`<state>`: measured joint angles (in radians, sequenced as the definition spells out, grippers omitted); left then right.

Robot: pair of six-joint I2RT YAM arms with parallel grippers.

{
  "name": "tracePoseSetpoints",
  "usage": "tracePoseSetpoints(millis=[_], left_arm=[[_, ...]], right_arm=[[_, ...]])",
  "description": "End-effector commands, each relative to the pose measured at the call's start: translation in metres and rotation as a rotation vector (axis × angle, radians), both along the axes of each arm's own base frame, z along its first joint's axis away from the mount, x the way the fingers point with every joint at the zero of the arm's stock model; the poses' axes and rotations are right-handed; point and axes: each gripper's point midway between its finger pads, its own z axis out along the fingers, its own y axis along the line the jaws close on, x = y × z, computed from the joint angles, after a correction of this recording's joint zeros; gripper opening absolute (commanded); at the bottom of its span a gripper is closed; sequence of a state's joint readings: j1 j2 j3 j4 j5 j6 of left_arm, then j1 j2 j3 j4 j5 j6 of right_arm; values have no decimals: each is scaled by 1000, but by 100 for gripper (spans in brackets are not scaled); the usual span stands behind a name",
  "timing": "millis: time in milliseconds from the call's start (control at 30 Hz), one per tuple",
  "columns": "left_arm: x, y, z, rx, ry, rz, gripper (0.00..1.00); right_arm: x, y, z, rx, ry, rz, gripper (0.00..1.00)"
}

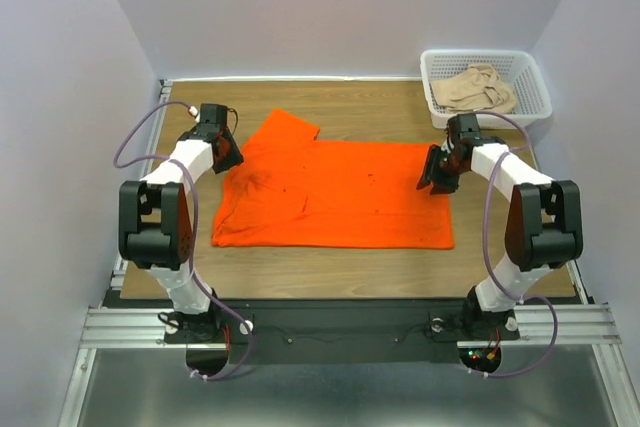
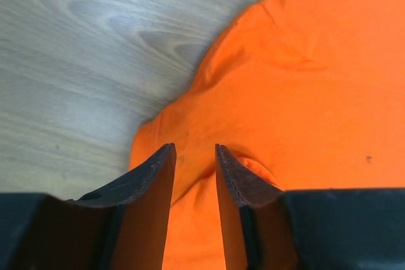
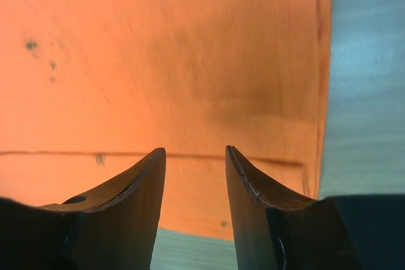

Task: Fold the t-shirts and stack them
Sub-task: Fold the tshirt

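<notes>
The orange t-shirt (image 1: 335, 197) lies flat on the wooden table, its sleeve pointing to the far left. The beige t-shirt (image 1: 480, 89) lies crumpled in the white basket. My left gripper (image 1: 228, 157) is open just over the shirt's left edge; in the left wrist view the gripper (image 2: 194, 148) straddles a raised fold of the orange cloth (image 2: 304, 93) with nothing held. My right gripper (image 1: 432, 179) is open over the shirt's right edge; in the right wrist view the gripper (image 3: 195, 150) hangs above the hem of the orange cloth (image 3: 158, 61), empty.
The white lattice basket (image 1: 537, 87) stands at the table's back right corner, close behind the right arm. Bare wooden table (image 1: 340, 112) shows behind the shirt and along its front edge. Walls enclose the left, back and right sides.
</notes>
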<state>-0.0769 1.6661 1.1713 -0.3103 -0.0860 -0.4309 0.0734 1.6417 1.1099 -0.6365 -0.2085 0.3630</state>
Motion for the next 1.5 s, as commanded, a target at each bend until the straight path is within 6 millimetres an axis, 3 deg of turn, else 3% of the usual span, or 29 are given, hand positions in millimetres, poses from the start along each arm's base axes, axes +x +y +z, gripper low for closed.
tracePoseSetpoints(millis=[0, 167, 200, 400, 500, 600, 733, 833, 900, 1000, 1133, 1267, 1300, 1333, 1400, 1433, 1467], left_arm=[[12, -3, -4, 20, -1, -60, 40], [-13, 7, -41, 19, 111, 7, 38], [-26, 9, -54, 15, 145, 18, 38], [-64, 26, -74, -4, 195, 94, 38], [-78, 29, -74, -9, 198, 113, 38], [-92, 42, -71, -14, 198, 169, 38], [-103, 47, -56, -23, 160, 196, 38], [-95, 50, -37, -13, 111, 190, 45], [-78, 55, -16, 9, 43, 178, 50], [-42, 59, 23, 56, -93, 109, 66], [8, 49, 45, 98, -178, -40, 77], [51, 33, 49, 115, -202, -173, 78], [64, 22, 58, 91, -232, -220, 77], [71, 18, 45, 91, -207, -262, 76], [87, 9, 48, 72, -229, -315, 76], [92, 7, 34, 77, -207, -349, 76], [94, -9, 30, 69, -202, -397, 76]], right_arm=[[35, 4, 7, 10, -83, -7, 48], [26, 4, -19, 9, -9, -18, 48], [22, 5, -24, 10, 6, -16, 48], [-7, 4, -48, 2, 92, -5, 48], [-27, 9, -57, 7, 138, -3, 48], [-37, 18, -54, 23, 142, 11, 48], [-33, 20, -41, 16, 106, 16, 48], [-19, 18, -22, -3, 49, 37, 49], [1, 17, -1, -20, -25, 57, 49], [31, 7, 25, -89, -122, 57, 49], [63, -13, 41, -201, -191, 41, 52], [84, -25, 43, -249, -208, 21, 54], [88, -28, 45, -256, -212, 12, 54], [96, -29, 45, -267, -220, 10, 54], [104, -29, 46, -272, -231, 16, 54], [112, -30, 47, -281, -239, 14, 54], [115, -32, 47, -291, -242, 14, 54]])
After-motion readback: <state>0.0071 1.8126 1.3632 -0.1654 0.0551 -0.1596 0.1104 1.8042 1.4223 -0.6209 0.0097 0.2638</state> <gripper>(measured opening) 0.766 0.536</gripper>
